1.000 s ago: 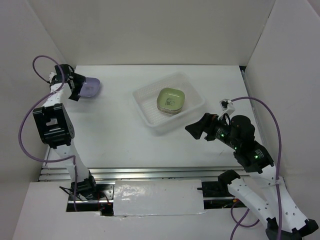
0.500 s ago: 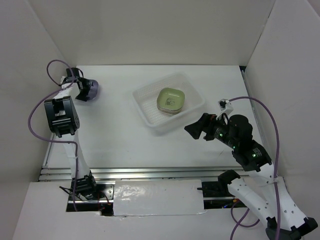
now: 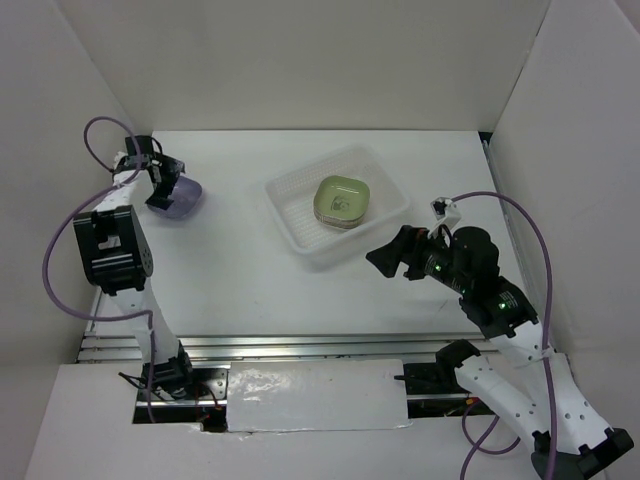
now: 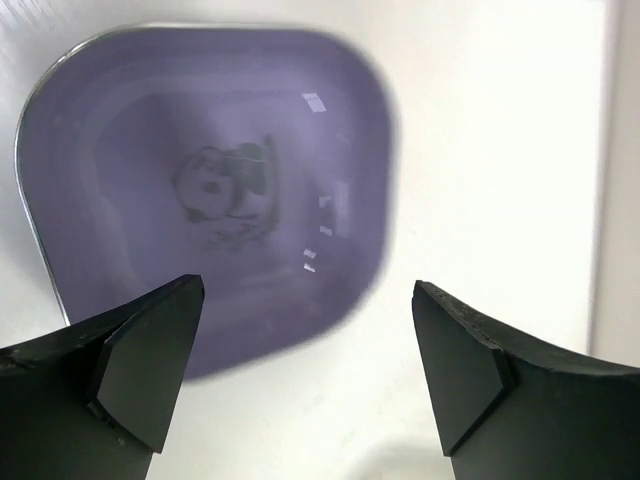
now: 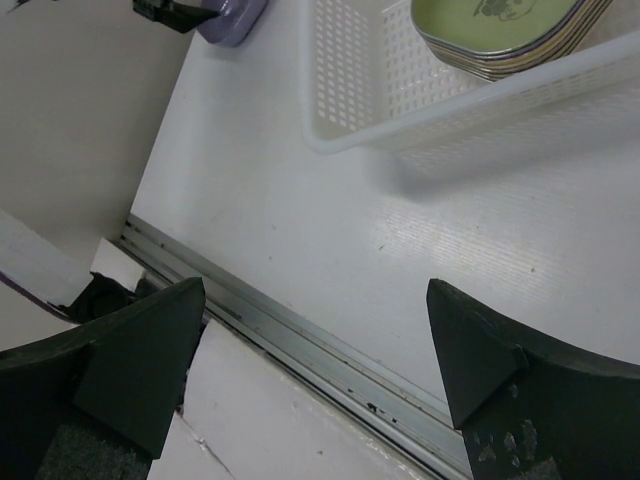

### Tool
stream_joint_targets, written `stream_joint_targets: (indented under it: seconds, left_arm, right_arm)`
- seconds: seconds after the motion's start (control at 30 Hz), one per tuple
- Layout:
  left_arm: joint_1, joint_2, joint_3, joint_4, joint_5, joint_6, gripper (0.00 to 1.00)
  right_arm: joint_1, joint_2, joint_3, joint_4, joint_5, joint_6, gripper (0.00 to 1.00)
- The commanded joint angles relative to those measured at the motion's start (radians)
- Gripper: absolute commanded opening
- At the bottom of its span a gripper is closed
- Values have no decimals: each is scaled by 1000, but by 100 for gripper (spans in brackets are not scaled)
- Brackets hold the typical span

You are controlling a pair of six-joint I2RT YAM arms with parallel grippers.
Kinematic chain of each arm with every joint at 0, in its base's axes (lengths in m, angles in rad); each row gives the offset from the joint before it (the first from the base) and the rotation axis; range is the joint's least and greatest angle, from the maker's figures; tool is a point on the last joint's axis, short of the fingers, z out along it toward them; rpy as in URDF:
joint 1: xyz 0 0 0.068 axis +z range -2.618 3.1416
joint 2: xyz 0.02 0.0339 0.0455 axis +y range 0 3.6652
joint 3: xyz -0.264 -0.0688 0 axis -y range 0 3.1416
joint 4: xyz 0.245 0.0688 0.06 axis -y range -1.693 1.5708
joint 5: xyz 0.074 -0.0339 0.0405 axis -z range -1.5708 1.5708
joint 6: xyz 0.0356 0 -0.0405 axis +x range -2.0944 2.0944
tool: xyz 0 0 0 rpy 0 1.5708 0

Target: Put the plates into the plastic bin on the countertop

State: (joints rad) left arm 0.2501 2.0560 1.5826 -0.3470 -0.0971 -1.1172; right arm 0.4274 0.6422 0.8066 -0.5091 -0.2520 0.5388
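Swinging nearer over the last second, the left jaws now hang open over the purple plate (image 4: pixel 210 190), lying ungripped on the bench (image 3: pixel 230 250) at far left, close to the side wall (image 3: pixel 60 150). The right jaws gape too, beside the plastic bin (image 3: pixel 290 225) with its green-topped stack (image 3: pixel 341 198). Closing on that shallow rim could skid the plate wallward; bare bench toward the bin leaves easy passage.

This is a robot test cell in a lab, not a home. Plain white panel walls (image 3: pixel 300 60) box in the white table (image 3: pixel 230 270) beyond and to either side of the right tool (image 3: pixel 385 257). Purple cables (image 3: pixel 546 245) loop off the arms (image 3: pixel 490 290). A bare metal rail (image 3: pixel 300 345) runs behind the tool, along the table's near edge.
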Motion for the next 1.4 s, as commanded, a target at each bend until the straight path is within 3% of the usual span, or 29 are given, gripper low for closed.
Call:
stream_joint_targets:
  seconds: [0.0, 0.17, 0.27, 0.63, 0.73, 0.77, 0.87, 0.93, 1.0, 1.03, 1.07, 1.23, 1.37]
  left_arm:
    - [12, -187, -18, 45, -12, 48, 99]
    - [23, -270, 19, -162, -81, 60, 99]
    - [64, -272, -39, -230, -60, 42, 99]
    - [69, -169, -131, -193, -46, 36, 99]
    - [64, -94, -107, -210, -53, 36, 95]
    - [63, -76, -92, -210, -55, 39, 93]
    - [57, 4, -44, -221, -58, 39, 68]
    - [48, 55, -7, -251, -72, 39, 67]
    - [41, 75, 4, -262, -81, 40, 56]
    - [41, 81, 4, -262, -76, 42, 19]
    - [40, 79, 1, -267, -60, 42, 0]
    - [-30, -141, -61, -218, -64, 72, 0]
    - [-230, -338, -65, -33, -38, 218, 0]
  right_arm:
    - [7, -9, -7, 72, -21, 9, 100]
    - [31, -26, 0, 63, -15, 21, 100]
    - [40, -30, 0, 60, -10, 29, 100]
    - [83, -47, 29, 35, 16, 43, 100]
    - [96, -50, 25, 35, 22, 49, 100]
    - [99, -52, 25, 35, 26, 50, 100]
    - [106, -61, 31, 20, 40, 50, 100]
    - [109, -67, 39, 14, 49, 49, 100]
    - [111, -70, 46, -2, 57, 49, 100]
    - [111, -73, 49, -5, 63, 49, 100]
    - [113, -76, 52, -6, 68, 49, 100]
    - [117, -69, 63, -14, 88, 46, 100]
    - [117, -58, 74, -25, 126, 44, 100]
